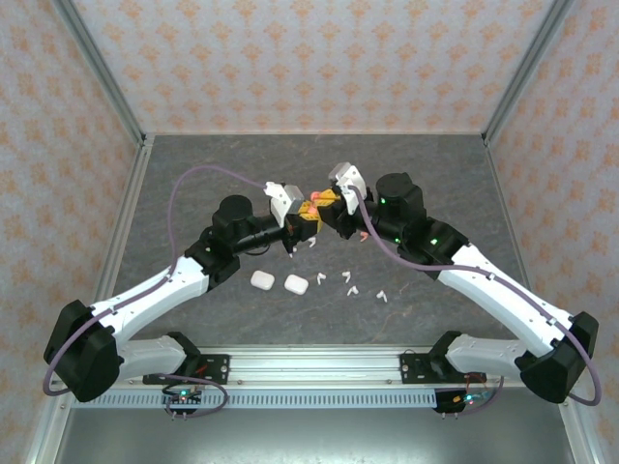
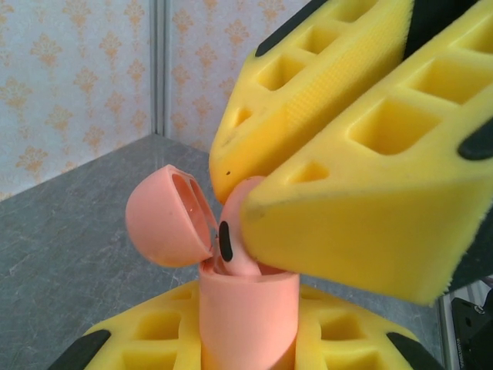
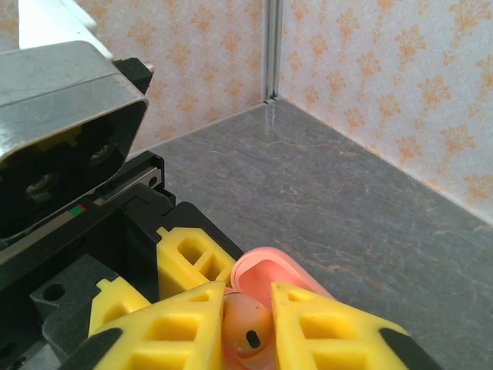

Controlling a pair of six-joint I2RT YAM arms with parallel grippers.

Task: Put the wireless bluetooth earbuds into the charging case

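L grip. (image 1: 309, 219) clamped on open pink case (image 2: 248, 317), above worktop (image 1: 193, 174) centre | R grip. (image 1: 325, 205) pinching pink earbud (image 2: 233, 223) at case mouth | white earbuds (image 1: 352, 291) lie nearer near edge

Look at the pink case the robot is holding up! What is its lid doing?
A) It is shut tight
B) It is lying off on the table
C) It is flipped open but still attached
C: the lid is swung back to one side on its hinge above the pink case, and a pink earbud sits at the opening.
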